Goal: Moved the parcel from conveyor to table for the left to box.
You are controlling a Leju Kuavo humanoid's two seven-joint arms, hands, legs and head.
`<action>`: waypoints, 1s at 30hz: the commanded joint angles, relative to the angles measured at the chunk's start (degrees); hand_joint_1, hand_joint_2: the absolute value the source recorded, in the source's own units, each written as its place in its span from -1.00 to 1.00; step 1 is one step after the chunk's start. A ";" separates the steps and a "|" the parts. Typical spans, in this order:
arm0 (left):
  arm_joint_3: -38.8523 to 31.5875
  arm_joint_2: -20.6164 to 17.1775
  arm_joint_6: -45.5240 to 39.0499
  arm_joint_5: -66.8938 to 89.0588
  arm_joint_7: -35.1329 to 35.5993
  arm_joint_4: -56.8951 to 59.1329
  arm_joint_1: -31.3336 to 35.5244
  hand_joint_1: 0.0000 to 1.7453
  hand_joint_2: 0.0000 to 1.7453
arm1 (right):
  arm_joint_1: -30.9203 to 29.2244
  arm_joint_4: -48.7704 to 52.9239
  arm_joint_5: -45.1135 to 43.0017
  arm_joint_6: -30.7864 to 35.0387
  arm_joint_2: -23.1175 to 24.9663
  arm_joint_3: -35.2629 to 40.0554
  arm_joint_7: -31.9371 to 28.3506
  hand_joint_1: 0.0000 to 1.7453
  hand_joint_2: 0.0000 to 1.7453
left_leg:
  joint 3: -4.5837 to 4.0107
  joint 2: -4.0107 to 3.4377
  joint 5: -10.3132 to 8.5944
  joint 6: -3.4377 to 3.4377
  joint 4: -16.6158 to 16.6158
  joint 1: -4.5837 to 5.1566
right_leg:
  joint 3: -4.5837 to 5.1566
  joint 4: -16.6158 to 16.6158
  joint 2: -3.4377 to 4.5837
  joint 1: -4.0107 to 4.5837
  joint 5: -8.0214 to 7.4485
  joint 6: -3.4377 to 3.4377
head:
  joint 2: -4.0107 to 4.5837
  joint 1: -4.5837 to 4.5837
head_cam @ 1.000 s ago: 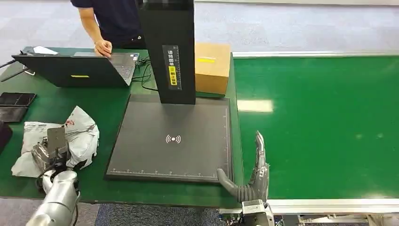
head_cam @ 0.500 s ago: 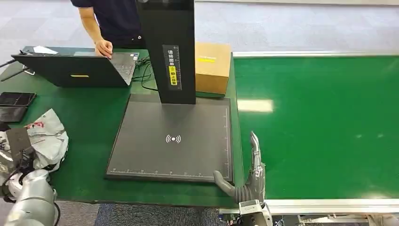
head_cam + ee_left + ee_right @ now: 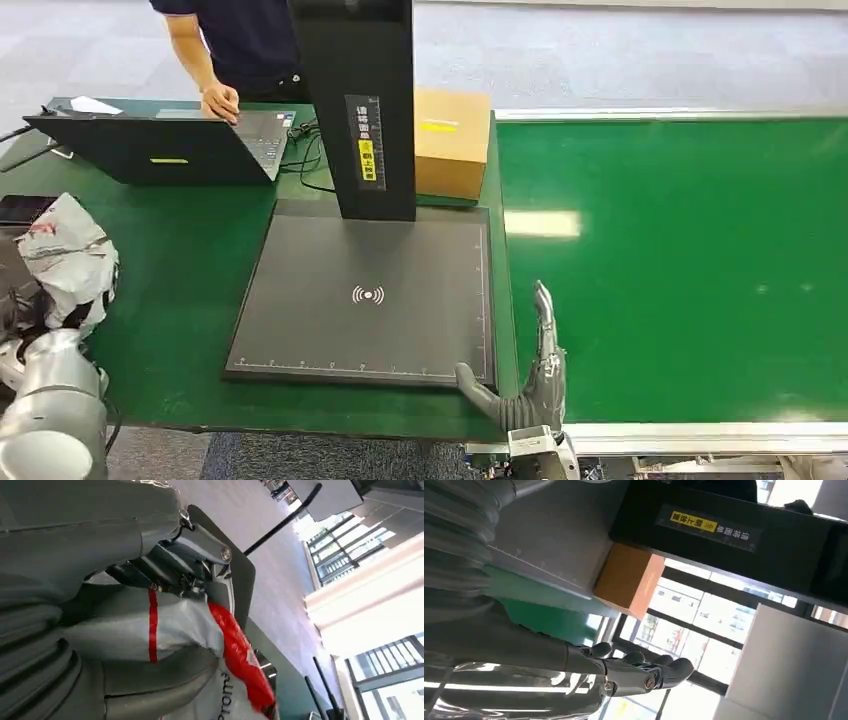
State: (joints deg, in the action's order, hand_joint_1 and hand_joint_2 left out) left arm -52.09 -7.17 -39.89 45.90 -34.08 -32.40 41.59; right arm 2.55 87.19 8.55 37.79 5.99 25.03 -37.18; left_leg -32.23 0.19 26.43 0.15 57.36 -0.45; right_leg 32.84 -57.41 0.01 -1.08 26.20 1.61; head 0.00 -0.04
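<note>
Parcel is a crumpled grey-white plastic mailer bag with red print, at the far left edge of the green table, held up off the surface. Left hand grips it from below; in the left wrist view the bag is bunched between the thick thumb and the darker fingers, red stripe and black lettering showing. Hand is partly cut off by the left edge of the head view, silver forearm coming up from the bottom left corner.

A dark tray or tablet sits just behind the parcel at the table edge, partly covered; can't tell if anything is in it. Cardboard box stands closed at the back of the table, just beside the black scanner column, well apart from the parcel. Contents not visible.

Black scanner pad lies flat mid-table, between the parcel and the conveyor. Laptop open at the back left, a person's hand resting on its keyboard.

Right hand is at the near edge, on the seam between pad corner and belt. Holding nothing: fingers straight and pointing away from the robot, thumb splayed out toward the pad corner. Right wrist view agrees, fingers extended and free, box beyond.
</note>
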 commanded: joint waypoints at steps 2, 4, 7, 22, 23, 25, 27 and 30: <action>8.87 3.48 1.14 5.85 2.96 8.17 5.05 -1.00 1.00 | 0.28 -0.72 -0.44 1.53 -1.76 -0.21 -2.82 -1.00 1.00 | -0.04 0.38 -0.08 -0.02 0.00 -0.07 | -0.15 0.09 -0.41 0.08 0.02 -0.08 | 0.00 0.02; 13.19 5.45 6.13 4.80 -0.11 8.74 4.69 -1.00 1.00 | 0.18 -0.96 -0.55 1.63 -1.66 -0.26 -2.82 -1.00 1.00 | -0.05 0.37 -0.07 -0.03 0.00 -0.06 | -0.13 0.09 -0.39 0.07 -0.01 -0.11 | 0.00 0.04; 15.87 9.09 15.40 -0.46 -2.38 5.60 1.89 -1.00 1.00 | 0.40 -1.05 -0.71 1.16 -1.67 -0.61 -2.82 -1.00 1.00 | 0.02 0.50 -0.11 -0.03 -0.05 -0.01 | -0.22 0.14 -0.51 0.02 0.01 -0.11 | 0.00 0.02; 62.11 20.29 20.49 -29.52 -5.92 -45.79 -37.35 -1.00 1.00 | 0.73 -4.50 -0.78 -4.09 1.08 -2.90 -2.82 -1.00 1.00 | 0.10 -0.07 0.17 -0.05 -0.08 0.09 | -0.16 0.18 0.05 -0.08 0.07 -0.07 | 0.00 -0.02; 64.35 19.82 19.00 -29.55 -5.92 -46.14 -37.64 -1.00 1.00 | 0.33 -5.24 -0.88 -4.70 1.48 -2.91 -2.82 -1.00 1.00 | 0.07 -0.01 0.23 -0.06 -0.03 0.08 | -0.13 0.15 0.00 -0.06 0.08 -0.07 | 0.00 0.04; 69.57 18.77 16.73 -28.27 -5.92 -45.39 -38.15 -1.00 1.00 | -1.26 -8.31 -0.38 -6.47 2.75 -3.02 -2.82 -1.00 1.00 | -0.02 0.19 0.18 -0.08 -0.01 0.05 | -0.14 0.17 -0.21 -0.03 0.10 -0.02 | 0.00 0.04; 72.91 18.17 16.70 -30.13 -5.92 -46.28 -39.13 -1.00 1.00 | -2.13 -9.51 1.50 -6.75 2.90 -1.88 -2.82 -1.00 1.00 | -0.01 0.05 0.18 -0.07 -0.03 0.07 | -0.09 0.16 -0.06 -0.05 0.05 -0.01 | 0.00 0.00; 73.52 18.62 18.83 -33.13 -5.92 -46.76 -41.11 -1.00 1.00 | -2.37 -9.77 4.17 -6.18 3.17 -1.16 -2.82 -1.00 1.00 | -0.04 0.00 0.19 -0.07 -0.02 0.08 | -0.04 0.12 0.00 -0.07 0.05 0.01 | 0.00 0.02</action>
State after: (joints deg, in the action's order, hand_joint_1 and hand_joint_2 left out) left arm 6.68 12.48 -22.51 17.00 -40.30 -71.43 6.87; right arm 2.80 84.30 8.94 31.28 7.43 23.98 -37.18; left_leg -32.33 0.23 26.62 0.07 57.39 -0.35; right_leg 32.84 -57.35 -0.02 -1.18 26.26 1.69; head 0.00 -0.02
